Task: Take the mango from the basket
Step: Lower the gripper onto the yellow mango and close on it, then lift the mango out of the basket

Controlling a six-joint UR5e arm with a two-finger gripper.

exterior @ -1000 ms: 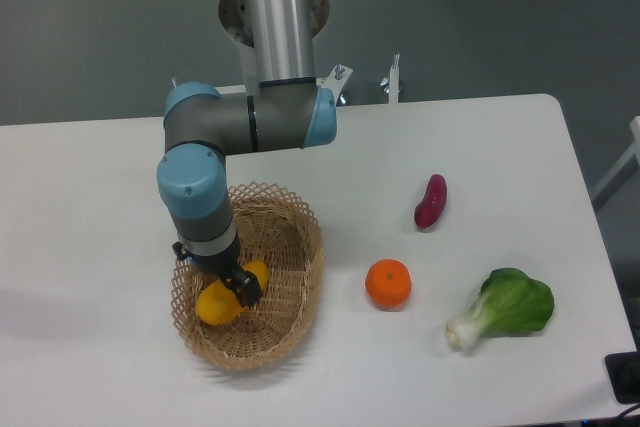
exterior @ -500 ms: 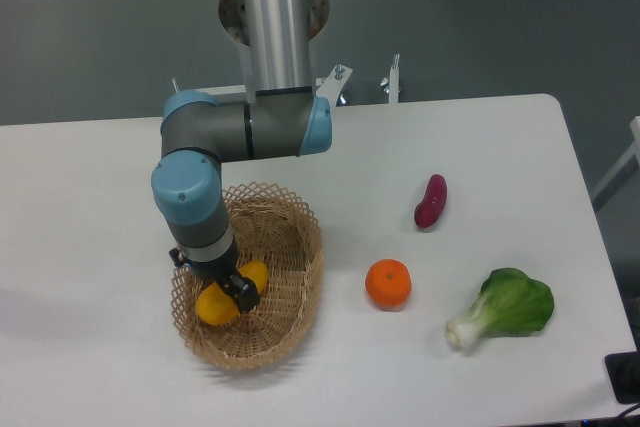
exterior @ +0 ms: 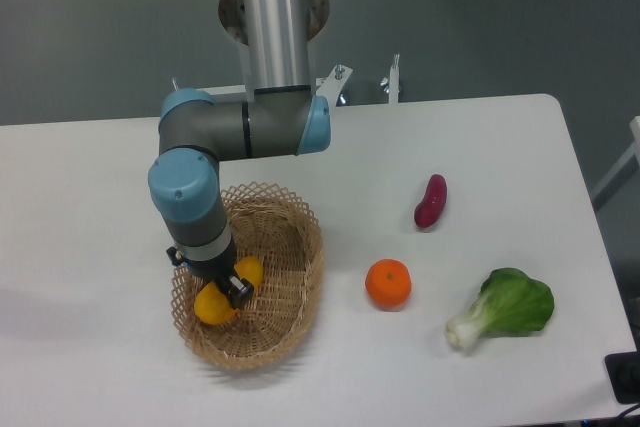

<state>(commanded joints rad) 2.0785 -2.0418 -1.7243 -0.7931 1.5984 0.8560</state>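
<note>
Inside the basket [exterior: 300,282], the mango [exterior: 213,304] sits under the gripper [exterior: 228,288].

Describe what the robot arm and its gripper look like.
The arm has a shiny silver tube and dark grey joint housings with light blue caps. The wrist narrows to a silver ring, then a small black gripper. No cables or markings are visible.

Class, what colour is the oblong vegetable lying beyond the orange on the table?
Purple-red, seen in the fixed camera view, the only one.
</note>
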